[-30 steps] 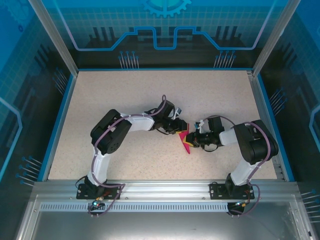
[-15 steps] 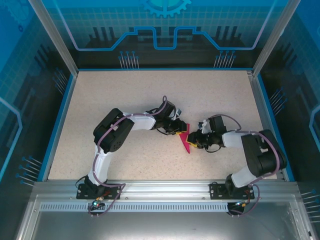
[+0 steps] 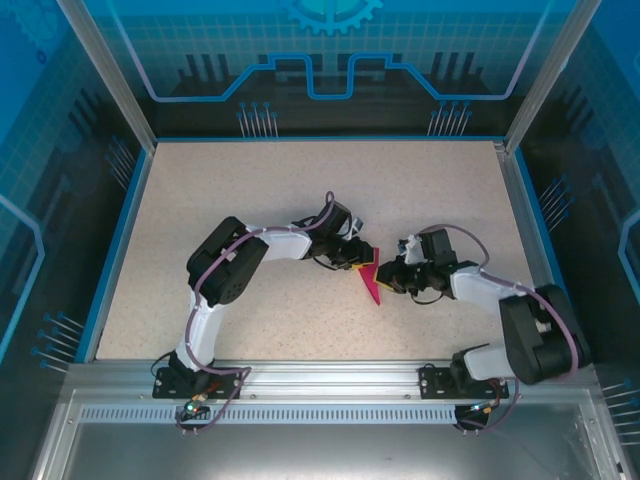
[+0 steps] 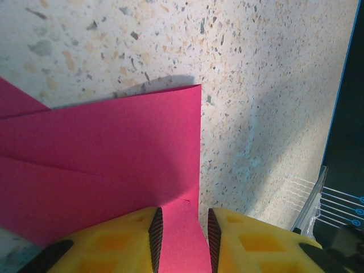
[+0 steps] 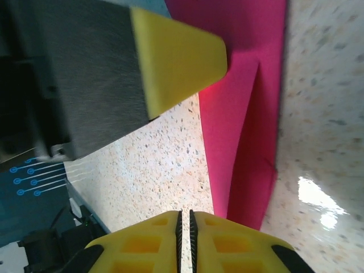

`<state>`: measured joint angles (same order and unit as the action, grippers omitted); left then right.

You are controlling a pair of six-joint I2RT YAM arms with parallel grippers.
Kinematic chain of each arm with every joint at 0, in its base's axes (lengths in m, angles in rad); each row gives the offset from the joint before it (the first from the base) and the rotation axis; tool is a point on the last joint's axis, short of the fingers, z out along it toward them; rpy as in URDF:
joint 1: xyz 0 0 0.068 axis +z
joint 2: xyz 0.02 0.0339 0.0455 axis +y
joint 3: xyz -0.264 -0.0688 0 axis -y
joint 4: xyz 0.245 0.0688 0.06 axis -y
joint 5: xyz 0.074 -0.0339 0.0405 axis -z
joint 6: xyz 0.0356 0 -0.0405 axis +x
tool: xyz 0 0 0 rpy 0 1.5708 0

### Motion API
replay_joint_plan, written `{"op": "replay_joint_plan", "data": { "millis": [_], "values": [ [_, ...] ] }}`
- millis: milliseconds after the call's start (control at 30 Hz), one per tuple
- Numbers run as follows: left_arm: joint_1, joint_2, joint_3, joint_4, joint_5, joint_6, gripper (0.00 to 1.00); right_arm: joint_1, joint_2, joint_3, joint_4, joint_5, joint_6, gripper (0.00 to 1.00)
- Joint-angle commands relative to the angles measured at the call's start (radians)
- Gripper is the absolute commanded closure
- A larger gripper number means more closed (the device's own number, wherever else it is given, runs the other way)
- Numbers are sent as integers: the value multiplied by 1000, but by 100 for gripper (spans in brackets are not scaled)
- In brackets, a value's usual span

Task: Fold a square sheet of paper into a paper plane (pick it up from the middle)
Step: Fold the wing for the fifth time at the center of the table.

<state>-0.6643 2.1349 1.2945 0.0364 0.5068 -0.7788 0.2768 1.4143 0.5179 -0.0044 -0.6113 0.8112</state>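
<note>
Left end effector (image 4: 182, 220) holds its yellow fingers (image 4: 122, 242) a little apart. A strip of the magenta paper plane (image 4: 114, 153) lies in the gap between the ribbed pads, too thin to fill it, so the jaws straddle the paper and do not pinch it.

Right end effector (image 5: 184, 222) has its two yellow fingers pressed almost together, with a thin dark slit between them and nothing visible in it. The plane's folded lower corner lies just beside its right finger. In the right wrist view, one finger of the left end effector sits above the upper part of the paper; whether it touches cannot be told.

The paper shows layered flaps and sharp creases, and one straight edge ends on the bare, speckled desk (image 3: 250, 190).

From above, the plane is a narrow pointed shape lying near the middle of the desk between the two tips, with its point toward the near edge. Both arms bend inward to meet over it.

A blue rim (image 3: 118, 250) borders the desk. Translucent blue walls printed with a gear graphic (image 3: 330, 12) stand around it, and no writing on them can be read.
</note>
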Motion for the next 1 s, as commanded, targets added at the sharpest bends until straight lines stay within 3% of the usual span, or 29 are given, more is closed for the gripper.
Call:
{"op": "replay_joint_plan", "data": {
  "millis": [0,367,733,967],
  "values": [
    [-16,51,1,-61,-6,18,70,52,83,42,80,-41,45,87],
    [-17,51,-2,-54,4,18,69,53,202,63,86,-45,20,88],
    [-17,56,-1,-65,-15,1,70,54,253,-34,97,-50,1,89],
    [-17,60,-4,-72,-25,-10,70,66,206,-8,-67,-13,-86,89]
  ]
}}
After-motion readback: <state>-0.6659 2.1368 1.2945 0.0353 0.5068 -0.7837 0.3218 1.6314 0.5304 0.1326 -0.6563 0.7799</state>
